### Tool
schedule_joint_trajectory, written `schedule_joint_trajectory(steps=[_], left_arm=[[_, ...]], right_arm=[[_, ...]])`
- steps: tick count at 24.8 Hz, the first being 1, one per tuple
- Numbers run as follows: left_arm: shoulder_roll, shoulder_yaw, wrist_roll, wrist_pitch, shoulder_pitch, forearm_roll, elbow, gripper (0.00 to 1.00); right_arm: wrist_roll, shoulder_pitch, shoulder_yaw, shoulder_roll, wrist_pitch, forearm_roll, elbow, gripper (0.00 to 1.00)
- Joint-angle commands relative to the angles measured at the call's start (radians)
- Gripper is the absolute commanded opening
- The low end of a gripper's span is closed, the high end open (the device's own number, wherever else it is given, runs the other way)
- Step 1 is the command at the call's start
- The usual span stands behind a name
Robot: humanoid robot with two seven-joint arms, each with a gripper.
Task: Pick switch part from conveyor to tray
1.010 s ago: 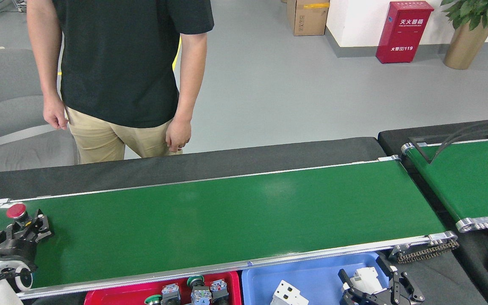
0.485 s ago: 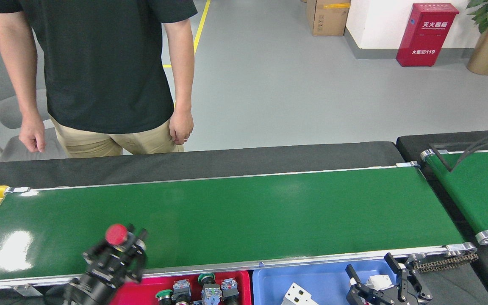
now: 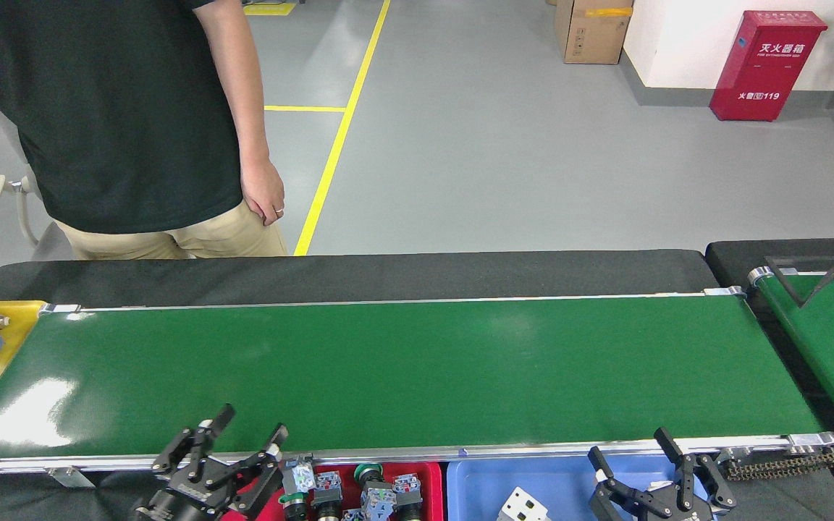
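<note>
Trays (image 3: pixel 417 483) cut off below

Conveyor (image 3: pixel 402 376) belt lay bare, open to my reach; person (image 3: pixel 106 123) stood beyond far left rail.

my black-clothed bench (image 3: pixel 359 269) carries the long green conveyor (image 3: pixel 402 373), with a red tray (image 3: pixel 428 477) and a blue tray (image 3: pixel 525 477) on its near side, a yellow tray (image 3: pixel 15 318) at its left end, and a second belt (image 3: pixel 833 333) right of it.
</note>
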Motion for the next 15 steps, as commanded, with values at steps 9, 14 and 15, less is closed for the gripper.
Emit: schedule_joint_trajectory(steps=[9, 14, 15], left_arm=[[0.069, 0.142, 0.008, 0.225, 0.061, -0.009, 0.026, 1.00], [0.106, 0.129, 0.083, 0.202, 0.119, -0.087, 0.028, 1.00], [0.108, 0.129, 0.083, 0.182, 0.122, -0.088, 0.028, 1.00]], right_arm=[[-0.007, 0.003, -0.061, 0.004, -0.003, -0.006, -0.016, 0.99], [-0.007, 0.005, -0.079, 0.001, -0.003, -0.004, -0.016, 0.99], [-0.007, 0.005, -0.080, -0.001, -0.003, -0.006, -0.016, 0.99]])
